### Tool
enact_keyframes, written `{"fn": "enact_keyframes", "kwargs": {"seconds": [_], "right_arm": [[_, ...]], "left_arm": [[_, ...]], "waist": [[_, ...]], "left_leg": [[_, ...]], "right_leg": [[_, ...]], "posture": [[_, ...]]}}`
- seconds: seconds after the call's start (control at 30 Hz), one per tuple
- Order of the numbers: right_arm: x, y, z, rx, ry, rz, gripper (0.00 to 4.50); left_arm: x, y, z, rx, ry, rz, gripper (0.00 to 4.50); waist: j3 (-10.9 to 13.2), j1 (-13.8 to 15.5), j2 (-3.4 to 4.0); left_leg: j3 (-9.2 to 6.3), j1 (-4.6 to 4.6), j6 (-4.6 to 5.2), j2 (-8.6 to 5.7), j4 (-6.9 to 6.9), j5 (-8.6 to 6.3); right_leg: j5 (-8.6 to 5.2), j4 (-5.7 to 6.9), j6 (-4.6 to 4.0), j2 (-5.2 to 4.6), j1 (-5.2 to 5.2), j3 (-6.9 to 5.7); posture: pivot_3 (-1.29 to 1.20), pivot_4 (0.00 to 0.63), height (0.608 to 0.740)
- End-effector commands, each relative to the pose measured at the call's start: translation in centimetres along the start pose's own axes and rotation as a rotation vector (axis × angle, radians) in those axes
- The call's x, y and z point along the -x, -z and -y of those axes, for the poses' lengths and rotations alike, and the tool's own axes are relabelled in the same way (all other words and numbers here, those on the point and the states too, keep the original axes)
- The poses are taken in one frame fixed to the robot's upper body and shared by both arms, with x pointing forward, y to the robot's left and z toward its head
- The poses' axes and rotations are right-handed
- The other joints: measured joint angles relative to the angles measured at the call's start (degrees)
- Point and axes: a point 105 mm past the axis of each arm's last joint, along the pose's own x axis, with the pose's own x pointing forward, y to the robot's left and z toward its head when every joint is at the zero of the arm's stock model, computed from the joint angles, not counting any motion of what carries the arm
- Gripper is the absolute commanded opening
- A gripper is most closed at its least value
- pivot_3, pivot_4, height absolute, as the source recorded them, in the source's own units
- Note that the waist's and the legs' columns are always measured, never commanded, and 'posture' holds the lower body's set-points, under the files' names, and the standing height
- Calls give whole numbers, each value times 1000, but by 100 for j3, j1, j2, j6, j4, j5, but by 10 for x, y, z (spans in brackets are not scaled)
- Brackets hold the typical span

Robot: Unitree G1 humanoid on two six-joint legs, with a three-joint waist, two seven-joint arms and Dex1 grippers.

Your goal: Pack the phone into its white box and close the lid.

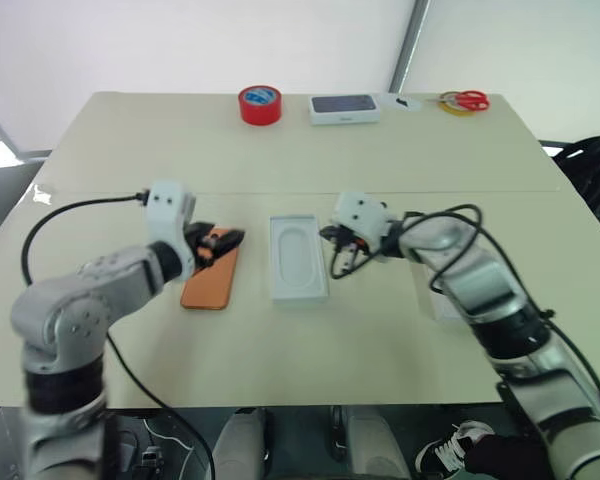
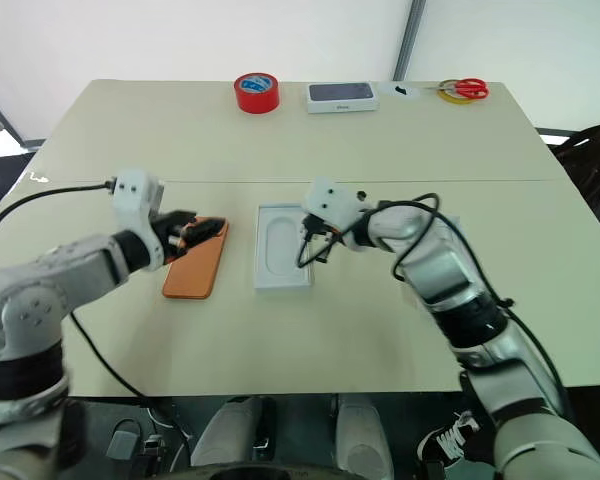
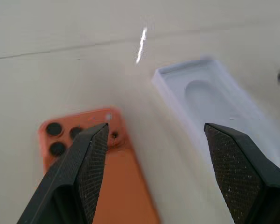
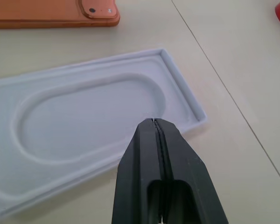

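Observation:
The orange phone (image 1: pixel 208 282) lies back up on the table, its three dark lenses (image 3: pixel 56 137) at the far end. My left gripper (image 1: pixel 220 243) hovers open over that camera end, one finger (image 3: pixel 91 163) above the phone and nothing between the fingers. My right gripper (image 4: pixel 154 122) is shut and empty, its tip just above the right edge of a white insert with an oval recess (image 1: pixel 298 258). A white piece (image 1: pixel 442 300) shows partly behind my right forearm; I cannot tell whether it is the white box or the lid.
Along the table's far edge stand a red tape roll (image 1: pixel 260 104), a closed white box with a dark top (image 1: pixel 345 108) and red-handled scissors (image 1: pixel 467 100). A seam (image 1: pixel 280 192) crosses the table just behind the work area.

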Motion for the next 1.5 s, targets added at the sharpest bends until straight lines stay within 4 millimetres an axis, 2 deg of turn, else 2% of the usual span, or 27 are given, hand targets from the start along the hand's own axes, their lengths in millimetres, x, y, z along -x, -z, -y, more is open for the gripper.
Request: {"fn": "enact_keyframes", "kwargs": {"seconds": [0.03, 0.23, 0.5, 0.63, 1.1, 1.5], "right_arm": [[-16, -11, 3, 28, 41, -5, 31], [-43, -6, 3, 57, 58, -59, 31], [-61, -1, 12, 69, 122, -87, 31], [-64, -1, 16, 86, 163, -80, 31], [-66, 10, 10, 122, 194, -97, 31], [-69, 17, 22, 113, 287, -101, 31]], "left_arm": [[17, -7, 10, -153, 101, 117, 3419], [42, 10, 16, -218, 193, 176, 3419], [47, 27, 22, -236, 208, 133, 3419], [45, 27, 24, -221, 206, 142, 3419], [37, 24, 32, -184, 212, 174, 3419], [34, 23, 34, -177, 217, 177, 3419]], "waist": [[1, 12, 1], [2, -13, 2], [4, -29, 6], [4, -27, 7], [4, -35, 7], [4, -33, 7]], "left_leg": [[-3, -5, 0, 4, 0, 0], [-1, -15, 8, 1, 3, -5], [-2, -19, 9, 4, 2, -4], [-2, -19, 9, 4, 2, -4], [-3, -17, 9, 4, 2, -4], [-3, -17, 9, 4, 2, -3]], "right_leg": [[-1, -2, -2, -3, -4, -3], [1, -9, -8, -12, -11, -2], [3, 2, -5, -5, -21, -5], [3, 3, -4, -4, -20, -5], [4, 8, -1, 1, -19, -5], [4, 7, -1, 3, -19, -5]], "posture": [[0, 150, 739], [0, 150, 739], [0, 150, 739], [0, 150, 739], [0, 150, 739], [0, 150, 739]]}}
